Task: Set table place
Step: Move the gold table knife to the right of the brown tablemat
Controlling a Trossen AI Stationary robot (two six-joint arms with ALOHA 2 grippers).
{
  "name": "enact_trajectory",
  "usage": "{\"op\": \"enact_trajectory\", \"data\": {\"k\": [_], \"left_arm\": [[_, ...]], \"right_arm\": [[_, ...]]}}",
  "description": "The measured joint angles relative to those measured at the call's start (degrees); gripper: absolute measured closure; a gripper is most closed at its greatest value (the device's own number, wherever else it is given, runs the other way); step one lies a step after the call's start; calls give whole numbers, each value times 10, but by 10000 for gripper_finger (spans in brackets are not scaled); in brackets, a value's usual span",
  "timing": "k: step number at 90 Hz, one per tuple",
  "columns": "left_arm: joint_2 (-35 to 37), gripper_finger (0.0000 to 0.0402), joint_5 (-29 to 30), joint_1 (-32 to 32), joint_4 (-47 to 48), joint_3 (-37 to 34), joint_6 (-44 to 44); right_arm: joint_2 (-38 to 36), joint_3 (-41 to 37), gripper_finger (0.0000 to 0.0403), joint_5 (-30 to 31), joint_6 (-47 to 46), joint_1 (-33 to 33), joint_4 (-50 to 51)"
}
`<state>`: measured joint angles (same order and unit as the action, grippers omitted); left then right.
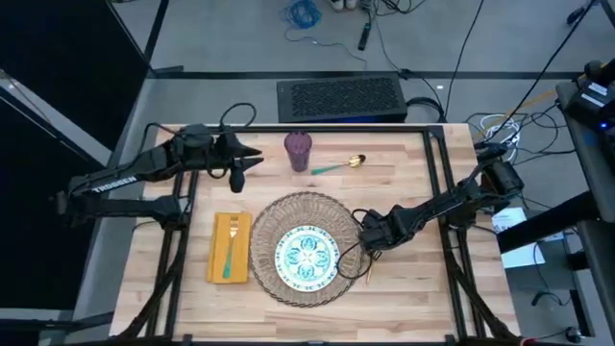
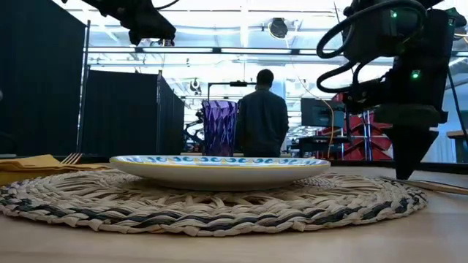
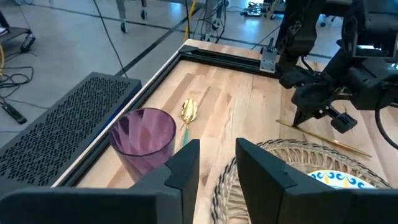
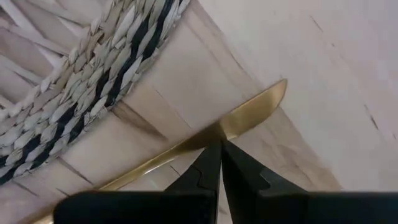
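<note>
A round woven placemat (image 1: pixel 288 207) lies at the table's middle near side, with a white and teal plate (image 1: pixel 307 255) on it. To its left a mustard napkin (image 1: pixel 217 261) lies flat, carrying a fork (image 1: pixel 231 245). A purple cup (image 1: pixel 298 151) stands beyond the mat, and a gold spoon (image 1: pixel 341 165) lies to its right. A gold knife (image 4: pixel 249 115) lies flat on the wood by the mat's right edge. My right gripper (image 4: pixel 221 146) is shut, its tips down at the knife. My left gripper (image 1: pixel 238 181) hangs open above the table left of the cup. My right gripper comes from above, its fingers pointing down, with the shut fingertips (image 4: pixel 211 162) meeting the knife about where blade and handle join (image 4: pixel 205 138). The tips stand on top of the knife, not around it. The knife lies flat on the table beside the mat.
A black perforated box (image 1: pixel 341 96) stands just beyond the table's far edge. Black rails (image 1: pixel 437 183) frame the table top. A person (image 2: pixel 262 117) stands in the room behind, facing away. Bare wood lies right of the knife and along the near edge.
</note>
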<state>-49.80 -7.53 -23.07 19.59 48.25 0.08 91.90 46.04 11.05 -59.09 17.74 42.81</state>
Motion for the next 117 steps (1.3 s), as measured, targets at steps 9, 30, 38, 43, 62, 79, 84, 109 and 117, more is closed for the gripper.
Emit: {"op": "enact_trajectory", "data": {"k": [9,30,38,43,62,79,84,109,117], "left_arm": [[0,314,0,0,1,0,0],[0,314,0,0,0,0,0],[0,314,0,0,0,0,1],[0,314,0,0,0,0,1],[0,314,0,0,0,0,2],[0,314,0,0,0,0,2],[0,314,0,0,0,0,2],[0,314,0,0,0,0,2],[0,314,1,0,0,0,2]], "right_arm": [[0,0,403,0,3,0,-1],[0,-1,403,-1,26,-3,-7],[0,-1,403,4,30,-3,-10],[1,-2,403,4,37,-4,-12],[1,-2,403,9,61,-4,-20],[1,-2,403,20,86,-4,-24],[1,-2,403,21,91,-4,-25],[3,15,403,43,130,-6,-26],[3,22,403,42,132,-6,-16]]}}
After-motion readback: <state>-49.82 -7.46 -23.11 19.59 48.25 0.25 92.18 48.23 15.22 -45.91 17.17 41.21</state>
